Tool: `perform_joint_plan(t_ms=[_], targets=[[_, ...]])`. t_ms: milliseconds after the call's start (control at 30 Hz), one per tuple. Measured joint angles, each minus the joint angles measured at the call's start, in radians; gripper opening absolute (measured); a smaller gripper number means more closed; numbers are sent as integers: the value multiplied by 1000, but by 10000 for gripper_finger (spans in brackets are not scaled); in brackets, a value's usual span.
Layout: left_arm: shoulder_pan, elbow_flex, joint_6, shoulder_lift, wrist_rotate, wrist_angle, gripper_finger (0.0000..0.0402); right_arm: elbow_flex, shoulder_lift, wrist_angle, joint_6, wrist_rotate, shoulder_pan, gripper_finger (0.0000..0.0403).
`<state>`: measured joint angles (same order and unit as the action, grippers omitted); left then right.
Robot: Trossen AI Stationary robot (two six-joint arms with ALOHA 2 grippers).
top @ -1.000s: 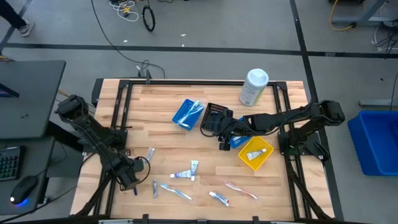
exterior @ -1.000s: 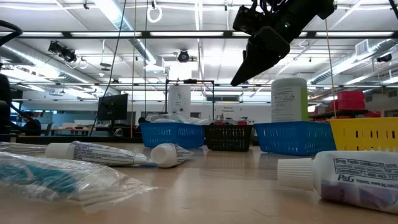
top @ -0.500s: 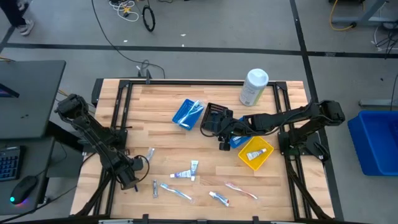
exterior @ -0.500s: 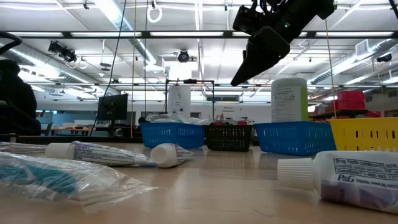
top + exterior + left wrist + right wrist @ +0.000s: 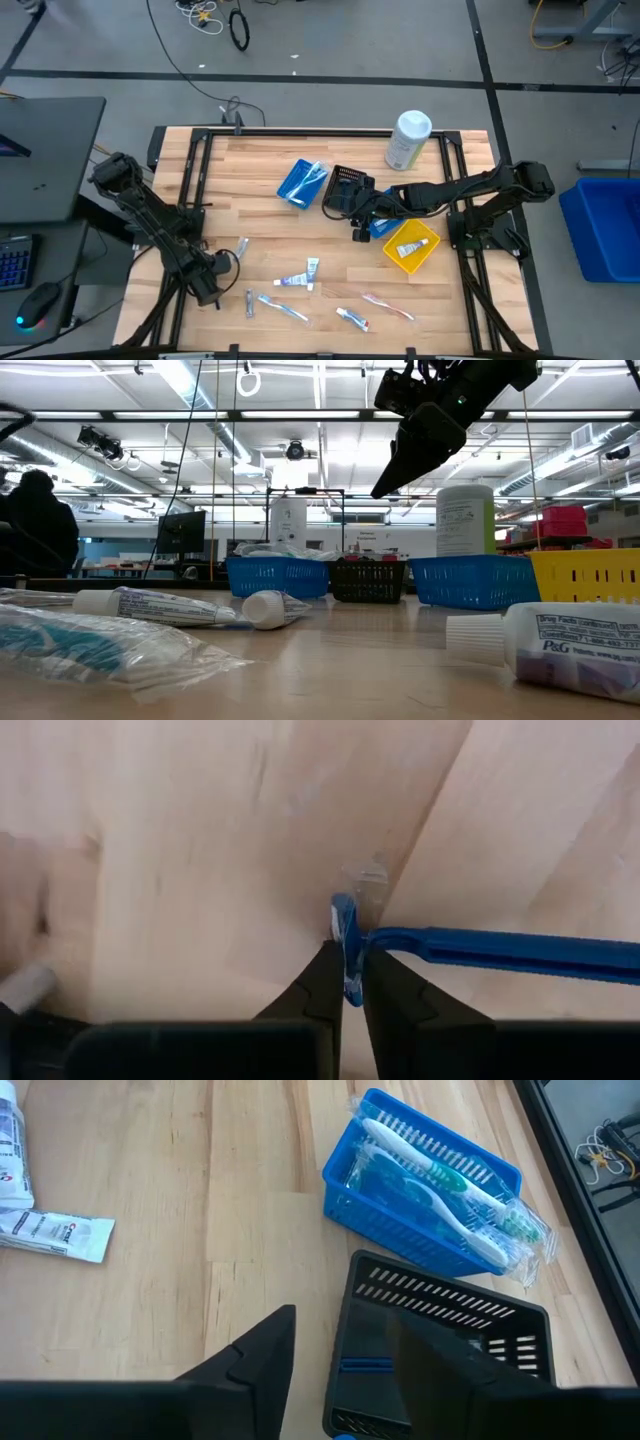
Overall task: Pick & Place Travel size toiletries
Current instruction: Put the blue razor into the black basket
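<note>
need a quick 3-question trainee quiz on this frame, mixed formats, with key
1. True or false: the left gripper is shut on the blue-handled plastic razor.
2. The wrapped toothbrushes lie in: A) a yellow tray, B) the square blue plastic tray, C) a white canister.
3. Fill in: the open right gripper hovers over the slotted plastic tray, whose colour is ____.
Key: 1 true; 2 B; 3 black.
</note>
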<state>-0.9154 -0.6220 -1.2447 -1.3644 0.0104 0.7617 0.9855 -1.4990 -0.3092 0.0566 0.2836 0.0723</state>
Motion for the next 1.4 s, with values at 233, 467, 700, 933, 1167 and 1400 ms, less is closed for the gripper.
perform_joint_plan(t_ms=[233,467,700,933,1167,1400], targets=[[48,-106,4,0,-151,94,28,0,0,3,0,0,0,181],[201,-187,131,1,-439,101,23,0,3,-38,6,22,0,188],[483,-267,562,2,-645,-87,20,1,97,-399,-221,299,30,180],[755,-277,1241,-33,-546,-626,27,1,204,-798,-661,316,53,165],[966,-354,1545,-253,-334,-934,28,-6,218,-902,-819,318,67,153],[1074,-580,1623,-547,-263,-918,29,-31,217,-903,-841,317,67,149]])
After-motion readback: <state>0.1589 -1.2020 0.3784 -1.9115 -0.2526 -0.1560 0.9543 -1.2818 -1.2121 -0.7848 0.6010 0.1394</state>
